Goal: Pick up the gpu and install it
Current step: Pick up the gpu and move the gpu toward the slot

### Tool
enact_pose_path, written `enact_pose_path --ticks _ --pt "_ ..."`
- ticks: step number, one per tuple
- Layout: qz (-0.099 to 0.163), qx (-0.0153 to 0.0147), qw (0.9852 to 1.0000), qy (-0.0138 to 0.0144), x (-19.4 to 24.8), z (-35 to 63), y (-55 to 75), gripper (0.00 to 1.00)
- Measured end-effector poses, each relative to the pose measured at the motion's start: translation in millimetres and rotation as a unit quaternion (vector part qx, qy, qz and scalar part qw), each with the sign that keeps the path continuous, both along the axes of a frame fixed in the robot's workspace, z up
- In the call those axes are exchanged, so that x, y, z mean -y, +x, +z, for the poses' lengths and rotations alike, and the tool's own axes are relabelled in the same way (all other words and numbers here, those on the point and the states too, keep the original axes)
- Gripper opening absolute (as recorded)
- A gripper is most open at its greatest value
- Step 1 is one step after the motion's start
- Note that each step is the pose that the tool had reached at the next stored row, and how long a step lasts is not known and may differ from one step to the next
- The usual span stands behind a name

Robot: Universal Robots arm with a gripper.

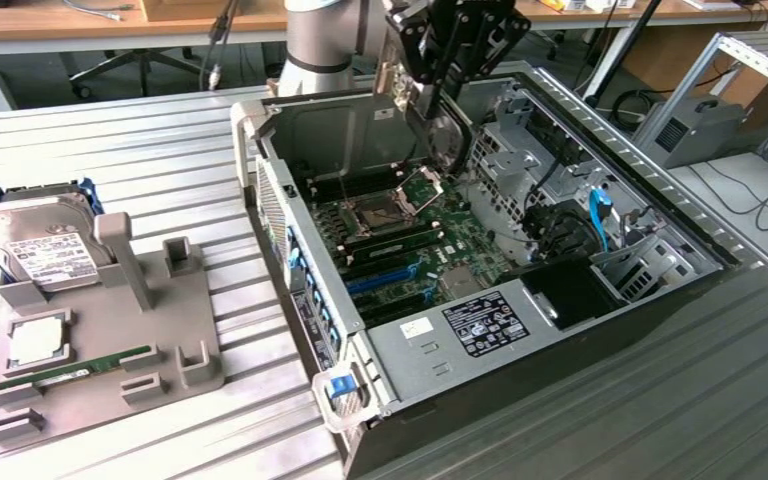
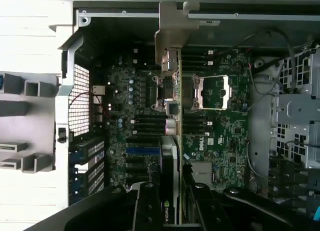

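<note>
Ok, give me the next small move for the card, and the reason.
Probably a short, slow move sideways, still high: the end effector grips the gpu upright above the open case, clear of the motherboard. The card is still crosswise to the slots, so don't lower it yet.

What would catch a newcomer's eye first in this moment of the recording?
The open computer case dominates the middle of the slatted metal table, with its motherboard exposed. Directly above it, the gripper holds the gpu edge-down over the board. At the exterior view's left, a gray fixture carries a hard drive.
</note>
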State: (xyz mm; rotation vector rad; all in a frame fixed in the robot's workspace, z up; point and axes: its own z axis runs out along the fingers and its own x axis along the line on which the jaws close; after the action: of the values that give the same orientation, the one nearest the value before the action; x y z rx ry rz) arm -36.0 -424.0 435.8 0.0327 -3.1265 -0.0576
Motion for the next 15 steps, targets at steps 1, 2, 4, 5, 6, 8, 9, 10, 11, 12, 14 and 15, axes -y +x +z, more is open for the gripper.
enact_pose_path --ticks 1,2,4,5,6,8,9,10,11,12,14,15 --pt "0.001 0.0 1.0 0.0 -0.1 0.0 3.8 0.27" --pt "0.001 0.0 1.0 0.0 -0.1 0.0 7.0 0.27" --pt "0.003 0.0 1.0 0.0 -0.2 0.0 13.4 0.27" --pt "0.003 0.0 1.0 0.0 -0.2 0.0 16.6 0.27" --pt "0.004 0.0 1.0 0.0 -0.2 0.0 19.8 0.27" --pt "0.005 0.0 1.0 0.0 -0.3 0.0 29.7 0.27" --pt "0.006 0.0 1.0 0.0 -0.3 0.0 33.7 0.27" --pt "0.006 0.0 1.0 0.0 -0.3 0.0 36.7 0.27" --pt "0.007 0.0 1.0 0.0001 -0.3 -0.1 41.5 0.27" --pt "0.007 0.0 1.0 0.0 -0.4 0.0 45.9 0.27" --pt "0.008 0.0 1.0 -0.0001 -0.4 0.0 50.9 0.27" --pt "0.009 0.0 1.0 0.0 -0.4 0.0 54.5 0.27"
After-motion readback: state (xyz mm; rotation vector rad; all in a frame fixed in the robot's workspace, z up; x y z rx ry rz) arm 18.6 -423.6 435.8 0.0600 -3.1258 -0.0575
